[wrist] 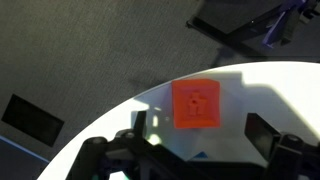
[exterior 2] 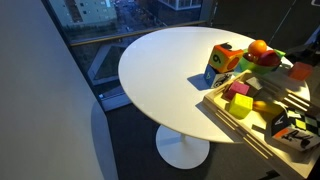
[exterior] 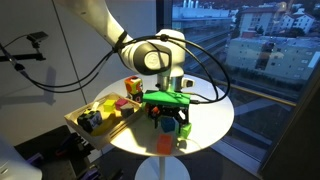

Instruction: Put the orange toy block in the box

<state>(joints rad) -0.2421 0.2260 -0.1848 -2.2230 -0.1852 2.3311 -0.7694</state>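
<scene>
In the wrist view the orange toy block [wrist: 197, 104] lies flat on the white round table [wrist: 285, 90], a little to the right of the middle of the frame and near the curved edge of the table, with the dark floor [wrist: 80, 60] behind it in the upper part of the picture. The gripper [wrist: 200, 135] enters from the bottom of this view. Its two dark fingers stand wide apart, one at the lower left and one at the lower right, so it is released and grasps nothing. The block sits in the gap between the fingers and slightly above their tips in the picture. No finger touches it, and a strip of bare table shows on each side. In an exterior view the arm hangs over the table and the block [exterior: 163, 144] is just under the gripper, close to the lower edge of the table. The box [exterior 2: 240, 130], a low wooden tray with colourful toys inside, stands on the same table, well apart from the block. A cube of many colours [exterior 2: 222, 62] stands just beside the box.
</scene>
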